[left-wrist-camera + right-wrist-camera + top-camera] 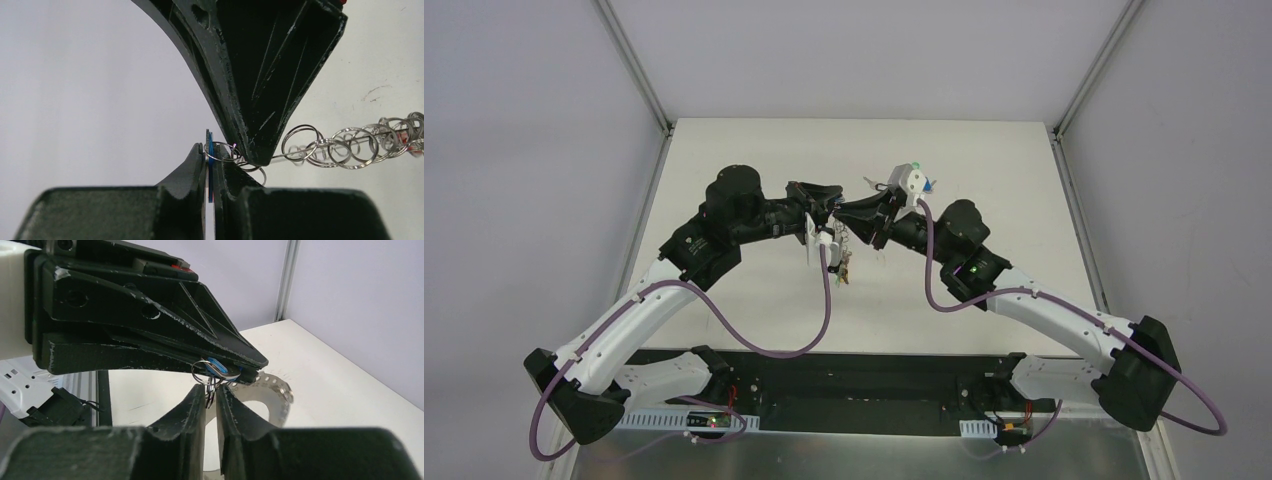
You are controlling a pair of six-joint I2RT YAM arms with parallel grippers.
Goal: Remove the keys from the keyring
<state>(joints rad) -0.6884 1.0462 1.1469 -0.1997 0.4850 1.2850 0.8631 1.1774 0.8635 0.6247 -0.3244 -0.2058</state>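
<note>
My two grippers meet tip to tip above the middle of the table. My left gripper (827, 213) (210, 159) is shut on a flat blue key tag (210, 150), seen edge-on between its jaws and also in the right wrist view (218, 365). My right gripper (844, 212) (212, 390) is closed on thin wire split rings (212, 385) linked to that tag. The large flat grey keyring (274, 392), with small holes along its rim, hangs just behind the right fingers. Several more small rings (345, 147) string off to the right. Other keys with coloured tags (845, 268) dangle below the grippers.
The white table (754, 170) has metal frame posts (639, 70) at its back corners and grey walls around it. The arm bases and purple cables (824, 320) lie along the near edge.
</note>
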